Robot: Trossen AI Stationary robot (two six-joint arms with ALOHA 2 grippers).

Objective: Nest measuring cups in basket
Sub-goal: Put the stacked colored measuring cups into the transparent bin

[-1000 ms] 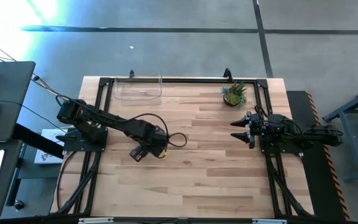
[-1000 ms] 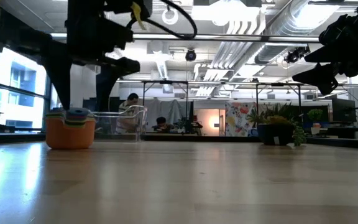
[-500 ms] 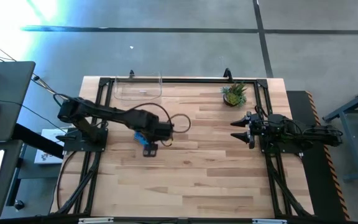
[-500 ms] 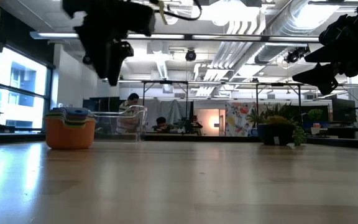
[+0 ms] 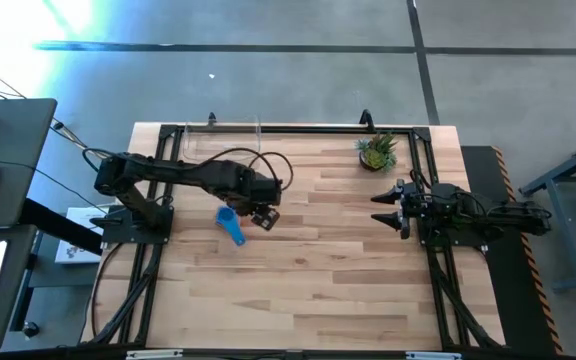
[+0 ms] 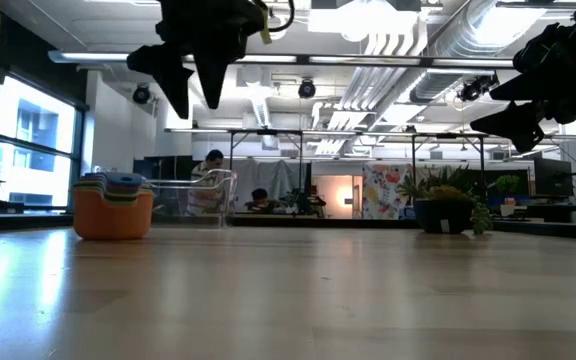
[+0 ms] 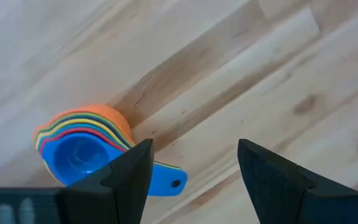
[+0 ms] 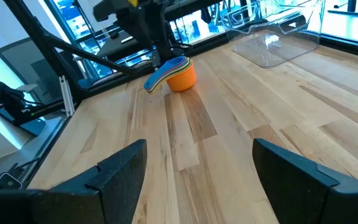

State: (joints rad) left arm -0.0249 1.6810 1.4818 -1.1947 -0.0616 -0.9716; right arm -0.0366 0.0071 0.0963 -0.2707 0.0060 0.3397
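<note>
Cups (image 7: 79,146) stacked on table; left gripper (image 5: 262,216) above, empty.

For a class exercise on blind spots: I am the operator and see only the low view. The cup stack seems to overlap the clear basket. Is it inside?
Observer: No. From above, the nested measuring cups sit on the table, well short of the basket at the far edge.
Operator: Which cup is innermost?
Observer: The blue cup, with its handle sticking out.
Operator: Is the left gripper holding anything?
Observer: No. The left gripper is open and empty beside the stack. The right gripper waits open at the right.
</note>
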